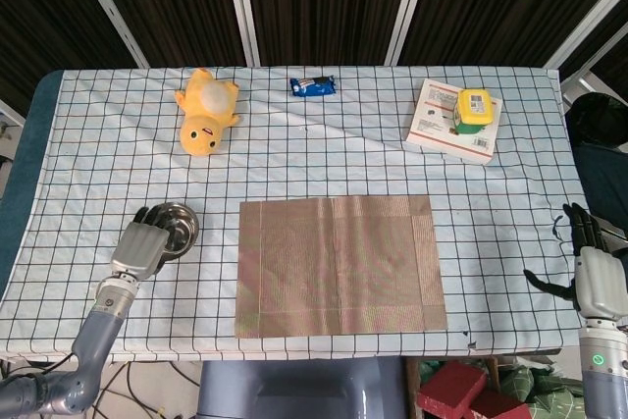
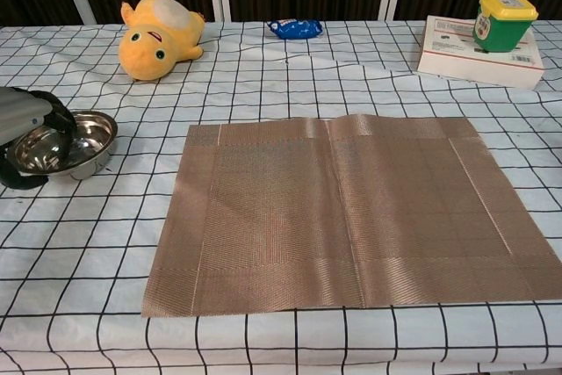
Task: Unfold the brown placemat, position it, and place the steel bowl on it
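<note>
The brown placemat (image 1: 339, 264) (image 2: 351, 208) lies unfolded and flat at the table's front middle. Left of it stands the steel bowl (image 1: 183, 227) (image 2: 88, 140). My left hand (image 1: 140, 247) (image 2: 25, 122) grips the bowl's left rim, with its fingers curled over into the bowl and its thumb low on the outside. My right hand (image 1: 597, 282) hangs off the table's right edge with its fingers spread and nothing in it; the chest view does not show it.
A yellow plush duck (image 1: 204, 115) (image 2: 158, 28) lies at the back left and a blue packet (image 1: 313, 86) (image 2: 296, 28) at the back middle. A white box (image 1: 442, 130) (image 2: 457, 52) at the back right carries a green, yellow-lidded container (image 1: 475, 110) (image 2: 504, 22).
</note>
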You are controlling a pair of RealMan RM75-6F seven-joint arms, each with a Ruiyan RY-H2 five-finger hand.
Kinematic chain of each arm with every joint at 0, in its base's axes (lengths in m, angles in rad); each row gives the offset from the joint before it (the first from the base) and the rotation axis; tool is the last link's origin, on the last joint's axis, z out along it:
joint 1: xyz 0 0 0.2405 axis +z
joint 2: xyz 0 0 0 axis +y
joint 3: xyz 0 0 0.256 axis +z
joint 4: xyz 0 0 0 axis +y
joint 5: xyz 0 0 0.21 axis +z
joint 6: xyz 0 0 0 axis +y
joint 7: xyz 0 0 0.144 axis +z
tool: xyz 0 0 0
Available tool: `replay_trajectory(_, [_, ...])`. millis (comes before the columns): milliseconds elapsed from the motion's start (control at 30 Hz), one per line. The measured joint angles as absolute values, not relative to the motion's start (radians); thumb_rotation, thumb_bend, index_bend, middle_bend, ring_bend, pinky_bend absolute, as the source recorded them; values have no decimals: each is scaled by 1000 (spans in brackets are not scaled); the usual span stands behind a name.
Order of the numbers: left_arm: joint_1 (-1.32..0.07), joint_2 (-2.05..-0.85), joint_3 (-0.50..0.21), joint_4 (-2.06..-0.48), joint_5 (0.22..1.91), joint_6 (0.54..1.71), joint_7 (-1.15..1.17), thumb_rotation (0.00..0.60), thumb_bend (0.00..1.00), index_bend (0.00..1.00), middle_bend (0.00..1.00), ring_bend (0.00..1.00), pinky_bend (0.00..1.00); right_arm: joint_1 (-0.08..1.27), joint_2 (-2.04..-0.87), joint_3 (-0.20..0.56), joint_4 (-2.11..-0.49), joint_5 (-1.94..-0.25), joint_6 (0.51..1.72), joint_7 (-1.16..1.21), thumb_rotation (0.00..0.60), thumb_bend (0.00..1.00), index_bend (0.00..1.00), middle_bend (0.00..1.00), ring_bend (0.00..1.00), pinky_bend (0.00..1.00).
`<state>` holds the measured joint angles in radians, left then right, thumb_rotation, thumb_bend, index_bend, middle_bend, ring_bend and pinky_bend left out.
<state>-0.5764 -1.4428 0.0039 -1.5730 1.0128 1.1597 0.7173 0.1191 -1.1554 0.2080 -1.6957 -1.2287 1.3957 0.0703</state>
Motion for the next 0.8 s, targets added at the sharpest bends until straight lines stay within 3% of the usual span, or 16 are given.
replay_trajectory(233, [-582,-1455,-15,-1543,990,1151,732,600,480,628,262,85,154,119,-1154,208,-1697,-1228,1393,75,600,75,0,0,4,157])
replay_trajectory(533, [-583,-1444,-37,-1575,1026,1178,721,600,484,660,281,103,166,120,-1154,208,-1698,-1229,1392,78,600,75,0,0,4,157])
replay_trajectory(800, [-617,-1429,-99,-1691,1109,1214,705,600,484,661,280,103,166,120,-1153,210,-1698,-1226,1390,81,600,75,0,0,4,157])
